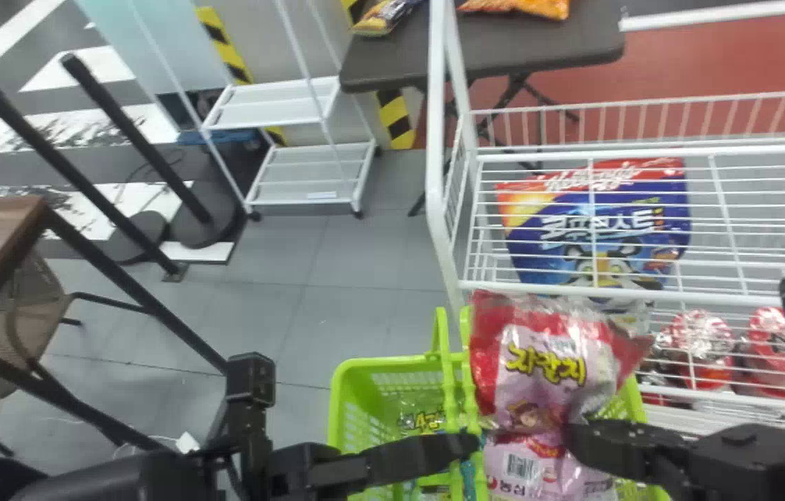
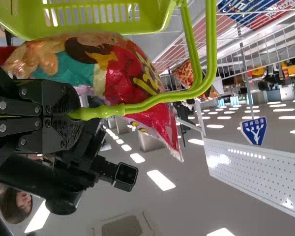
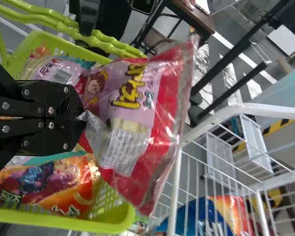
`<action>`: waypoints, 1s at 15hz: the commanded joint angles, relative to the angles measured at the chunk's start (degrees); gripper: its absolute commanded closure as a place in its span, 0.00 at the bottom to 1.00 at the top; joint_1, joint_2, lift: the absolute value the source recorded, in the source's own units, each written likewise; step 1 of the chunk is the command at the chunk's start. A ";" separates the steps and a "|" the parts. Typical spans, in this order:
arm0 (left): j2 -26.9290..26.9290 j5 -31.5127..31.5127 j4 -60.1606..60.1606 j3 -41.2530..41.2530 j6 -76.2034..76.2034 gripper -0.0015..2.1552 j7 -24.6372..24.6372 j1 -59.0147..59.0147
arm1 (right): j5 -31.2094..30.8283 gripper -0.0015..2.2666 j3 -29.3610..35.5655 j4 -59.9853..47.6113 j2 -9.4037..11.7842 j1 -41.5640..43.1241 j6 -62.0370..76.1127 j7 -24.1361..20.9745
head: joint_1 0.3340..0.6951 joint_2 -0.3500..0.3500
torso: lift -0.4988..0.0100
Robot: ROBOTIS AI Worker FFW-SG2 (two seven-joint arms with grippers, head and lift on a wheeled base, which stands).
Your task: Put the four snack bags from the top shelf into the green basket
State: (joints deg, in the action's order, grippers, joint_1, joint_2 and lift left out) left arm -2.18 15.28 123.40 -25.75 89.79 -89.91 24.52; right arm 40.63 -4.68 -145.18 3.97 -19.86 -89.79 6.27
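Red-and-pink snack bag (image 1: pixel 552 362) is the nearest thing in the head view, hanging over the green basket (image 1: pixel 385 362), pinched by the right gripper (image 1: pixel 573 443), while the left gripper (image 1: pixel 470 445) is at the basket's side. In the left wrist view, the left jaws are closed around the handle (image 2: pixel 147 102), so the basket is probably being steadied. In the right wrist view, an orange bag (image 3: pixel 51 182) lies inside; the step seems to be placing, and next it needs lowering, then careful release.
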 commanded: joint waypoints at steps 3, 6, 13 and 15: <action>-0.02 0.10 0.00 0.17 0.24 0.99 -0.66 -0.26 | -1.08 0.99 -5.51 8.43 0.07 0.87 -0.29 0.23 | 1.00 1.00 | 0.98; -0.11 0.10 0.00 0.52 0.24 0.99 -0.66 -0.26 | -2.58 0.99 -9.73 13.52 0.16 2.37 -0.29 0.49 | 1.00 1.00 | 0.98; -0.46 0.19 -0.35 0.08 0.24 0.99 -0.66 0.09 | -6.45 0.00 -10.88 16.69 1.13 3.77 1.41 3.13 | 1.00 1.00 | 0.98; -0.55 0.19 -0.44 0.08 0.24 0.99 -0.66 0.09 | -4.78 0.01 -5.78 13.52 1.13 2.54 -0.29 5.15 | 1.00 1.00 | 0.98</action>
State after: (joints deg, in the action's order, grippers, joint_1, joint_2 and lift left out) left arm -2.64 15.47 122.99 -25.66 89.79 -89.91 24.61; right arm 34.92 -13.61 -129.69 5.05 -16.56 -89.18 10.82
